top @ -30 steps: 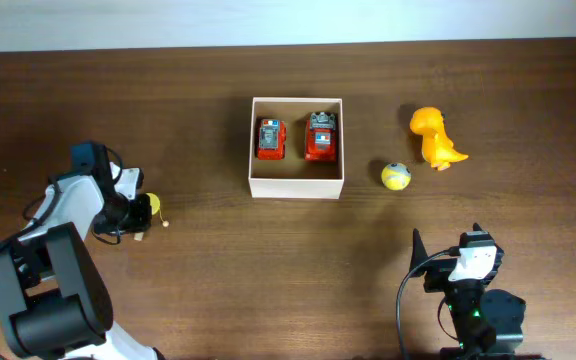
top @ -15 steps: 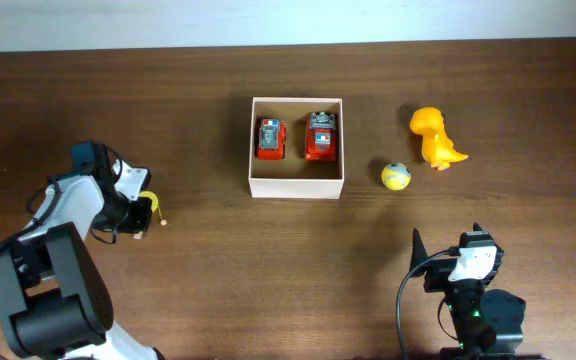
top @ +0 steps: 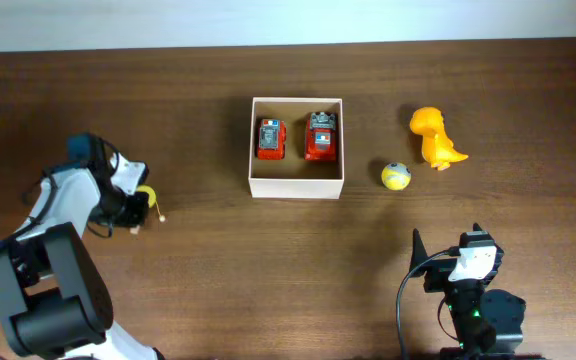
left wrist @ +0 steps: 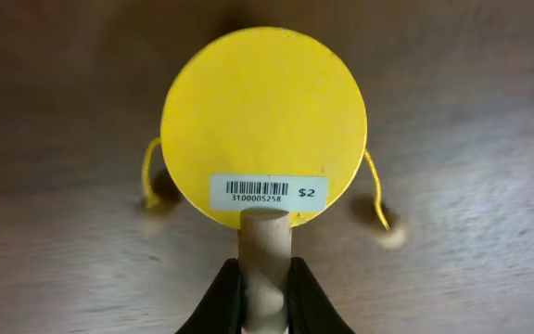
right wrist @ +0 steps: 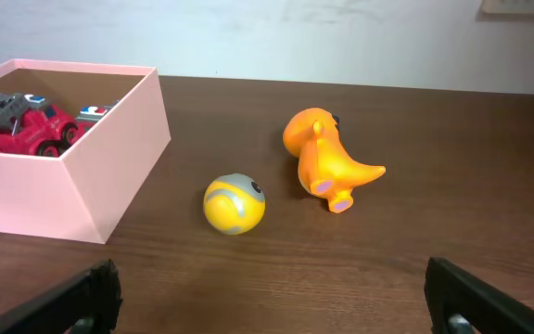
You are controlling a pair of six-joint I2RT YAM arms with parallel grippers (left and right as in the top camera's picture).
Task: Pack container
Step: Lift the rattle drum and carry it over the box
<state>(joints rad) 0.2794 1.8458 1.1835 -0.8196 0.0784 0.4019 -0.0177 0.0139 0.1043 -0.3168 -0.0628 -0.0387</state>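
My left gripper (left wrist: 265, 292) pinches the wooden handle (left wrist: 264, 243) of the yellow drum toy (left wrist: 263, 121), since that slim stem suits my fingers better than the wide disc. The container (top: 297, 187) sits mid-table, well apart from it. My right gripper (right wrist: 272, 288) rests spread open.

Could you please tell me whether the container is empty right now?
Not empty: the container holds two red toy vehicles side by side; the rest of its floor is bare.
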